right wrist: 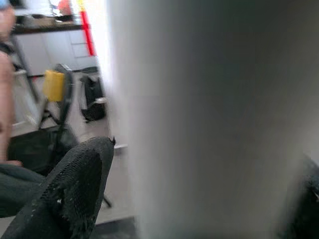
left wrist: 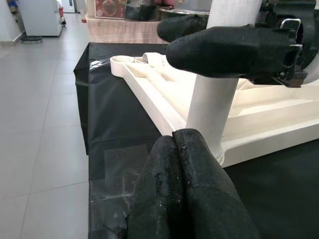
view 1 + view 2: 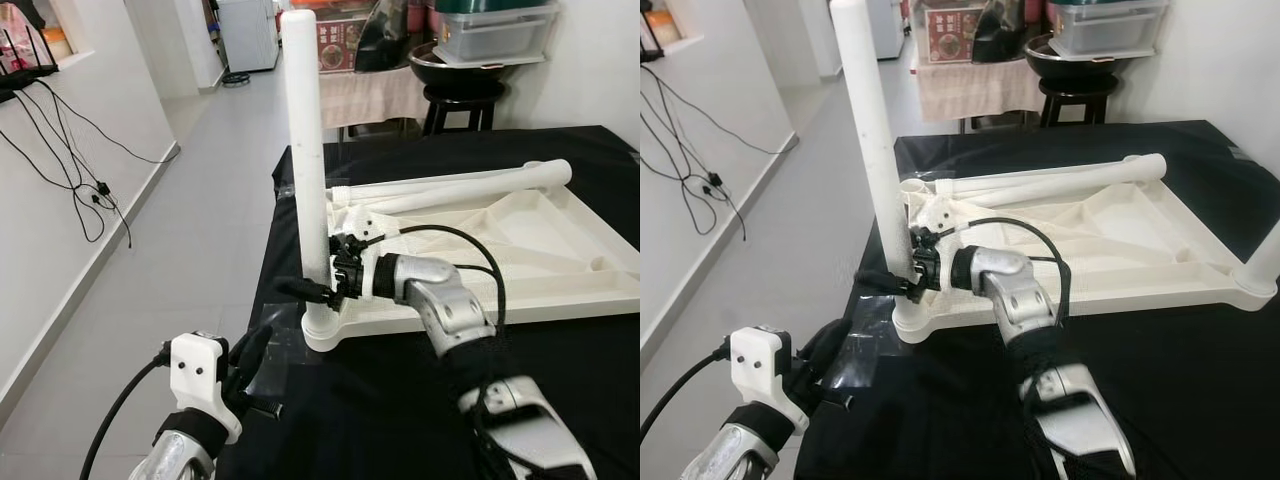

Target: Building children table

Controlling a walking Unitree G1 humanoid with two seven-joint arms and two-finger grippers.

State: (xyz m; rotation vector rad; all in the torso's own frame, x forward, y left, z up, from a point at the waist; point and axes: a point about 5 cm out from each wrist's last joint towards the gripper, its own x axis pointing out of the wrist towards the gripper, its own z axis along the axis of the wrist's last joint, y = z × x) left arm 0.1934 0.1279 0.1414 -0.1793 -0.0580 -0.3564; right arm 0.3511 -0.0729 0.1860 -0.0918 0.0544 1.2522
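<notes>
Nearest us, our left pincer (image 3: pixel 262 352) hangs at the near left corner of the black-covered tabletop (image 3: pixel 560 390), over a patch of clear tape (image 2: pixel 117 164). Its fingers are pressed together and hold nothing; we judge it is parked there, out of the way but close enough to help.

Just beyond it, our right pincer (image 3: pixel 312 290) reaches in across the tabletop and pinches the upright white leg (image 3: pixel 306 150) low down, just above its socket. A finger (image 1: pixel 65 194) shows on each side of the blurred tube in the right wrist view. The low grip makes sense: it steadies the leg near the joint, where a push or a twist would seat it.

The leg stands vertical in the near left corner socket (image 3: pixel 325 330) of the white children's table top (image 3: pixel 520 250), which lies upside down with its ribbed underside showing, so that the sockets face upward. Whether the leg is fully home, we cannot tell.

Further back, two loose white legs (image 3: pixel 470 185) lie across the far edge of the upturned piece, waiting. At the near right corner, the right eye view shows part of another upright leg (image 3: pixel 1265 262).
</notes>
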